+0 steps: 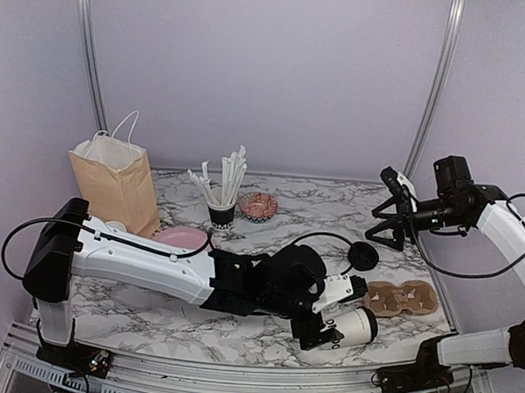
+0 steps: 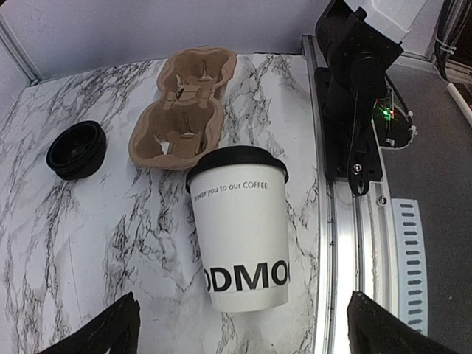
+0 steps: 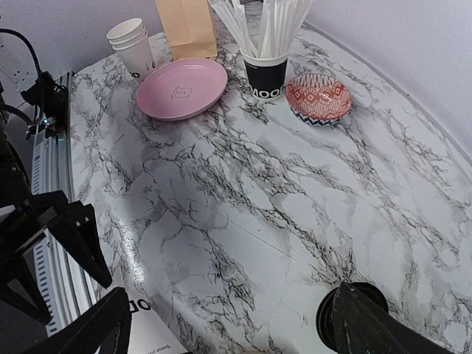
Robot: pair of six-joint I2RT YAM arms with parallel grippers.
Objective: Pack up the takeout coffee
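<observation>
The takeout coffee [image 1: 351,324] is a white paper cup with a black lid, lying on its side on the marble table near the front right, lid toward the right. In the left wrist view the cup [image 2: 240,228] shows black lettering and lies between my fingers. My left gripper [image 1: 329,328] [image 2: 242,299] is open, its fingers [image 2: 103,332] wide on either side of the cup's base, not touching it. My right gripper [image 1: 390,224] [image 3: 228,313] is open and empty, raised over the right back of the table. A corner of the cup [image 3: 155,333] shows in the right wrist view.
A brown cardboard cup carrier [image 1: 402,298] [image 2: 184,110] lies just beyond the cup, with loose black lids [image 1: 362,255] [image 2: 76,150] [image 3: 325,318] nearby. At the back left are a paper bag [image 1: 115,184], pink plate [image 1: 181,237], stacked white cups [image 3: 133,44], cup of straws [image 1: 221,214] and patterned bowl [image 1: 258,205].
</observation>
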